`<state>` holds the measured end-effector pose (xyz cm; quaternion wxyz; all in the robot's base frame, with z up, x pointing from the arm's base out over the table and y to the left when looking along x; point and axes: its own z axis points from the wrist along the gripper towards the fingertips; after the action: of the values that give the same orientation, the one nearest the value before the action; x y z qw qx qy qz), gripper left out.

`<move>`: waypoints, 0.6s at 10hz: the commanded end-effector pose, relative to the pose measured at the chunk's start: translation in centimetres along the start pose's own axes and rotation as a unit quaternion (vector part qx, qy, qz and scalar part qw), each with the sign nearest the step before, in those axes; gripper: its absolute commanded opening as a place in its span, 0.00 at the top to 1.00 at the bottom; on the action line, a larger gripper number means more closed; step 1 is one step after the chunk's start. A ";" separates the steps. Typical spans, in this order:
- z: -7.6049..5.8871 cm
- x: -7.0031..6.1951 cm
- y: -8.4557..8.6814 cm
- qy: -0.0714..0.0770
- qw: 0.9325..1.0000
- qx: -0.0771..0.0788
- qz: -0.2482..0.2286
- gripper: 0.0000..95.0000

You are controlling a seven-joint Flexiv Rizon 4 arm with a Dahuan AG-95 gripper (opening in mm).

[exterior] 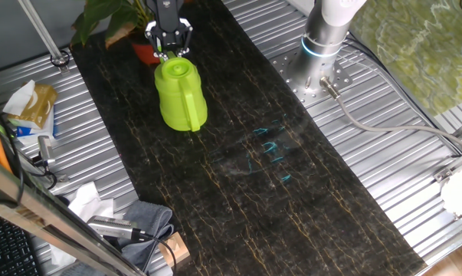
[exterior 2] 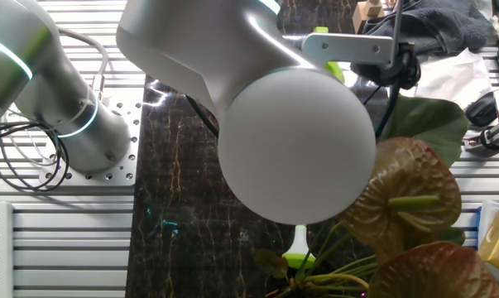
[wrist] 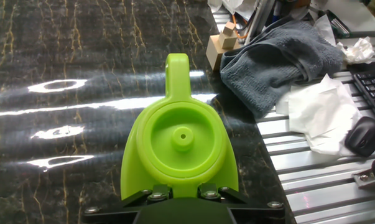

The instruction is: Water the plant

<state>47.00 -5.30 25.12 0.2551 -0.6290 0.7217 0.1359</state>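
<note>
A lime-green watering can (exterior: 181, 96) is held above the dark marbled table strip (exterior: 292, 207), its handle pointing away from the plant. My gripper (exterior: 169, 52) is at the can's plant-side end, with its fingers closed on the narrow green neck. In the hand view the gripper (wrist: 181, 190) grips that neck and the can's round top (wrist: 182, 140) fills the middle. The plant's broad leaves (exterior: 100, 15) and orange-red pot (exterior: 145, 52) sit just behind the gripper. In the other fixed view the brownish leaves (exterior 2: 406, 199) show, and the arm hides most of the can (exterior 2: 328, 45).
A grey cloth (wrist: 280, 56), wooden blocks (wrist: 221, 40), crumpled tissue (wrist: 318, 109), a mouse (wrist: 364, 134) and a keyboard (wrist: 372, 84) lie beside the strip. The robot base (exterior: 322, 38) stands on the ribbed metal. Blue marks (exterior: 273, 146) are on the strip.
</note>
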 end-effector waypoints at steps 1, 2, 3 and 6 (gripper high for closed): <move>-0.2 -0.2 0.1 0.001 1.000 -0.001 0.001 1.00; -0.3 -0.3 0.1 0.003 1.000 -0.002 0.001 1.00; -0.4 -0.4 0.2 0.004 1.000 -0.002 0.001 1.00; -0.6 -0.4 0.2 -0.001 1.000 -0.002 0.000 1.00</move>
<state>46.63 -5.32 25.66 0.2552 -0.6291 0.7212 0.1375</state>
